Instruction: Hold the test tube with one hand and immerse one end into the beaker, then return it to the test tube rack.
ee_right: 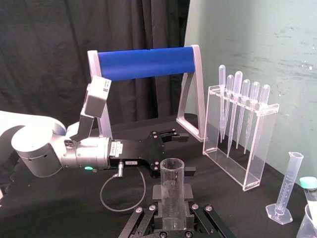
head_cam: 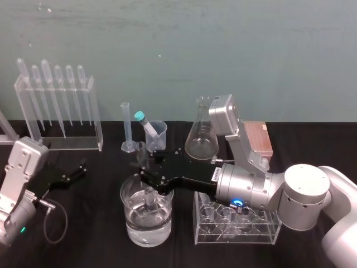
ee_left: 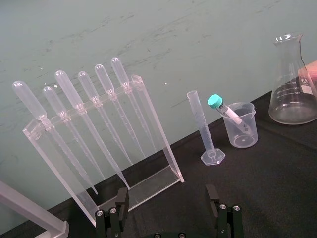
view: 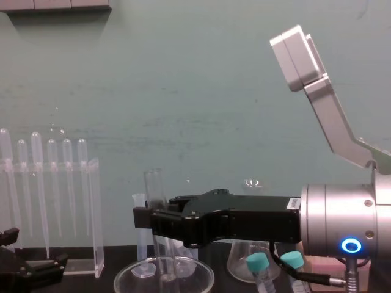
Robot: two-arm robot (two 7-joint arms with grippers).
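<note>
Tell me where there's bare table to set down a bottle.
Bare table between the pipette stand and the beaker, beside the parked left gripper; also right of the pink block. Crowded mid-table: right gripper holds the test tube in the beaker, glassware behind.

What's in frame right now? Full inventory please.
test tube: one, clear, upright in the right gripper, lower end in the beaker
beaker: one, clear, part-filled with clear liquid, front centre
block: one, salmon-pink, behind the right arm
test tube rack: one, clear, front right, beside the beaker
pipette stand: one, clear, back left, holding six pipettes
graduated cylinder: one, clear, back centre
measuring cup: one, clear, right of the cylinder
teal-capped tubes: three seen; one leaning in the measuring cup, two under the right arm
conical flask: one, clear, right of the cup
blue-bar frame: one, far left
table: black
left gripper: open, parked at left
right gripper: shut on the test tube, over the beaker
</note>
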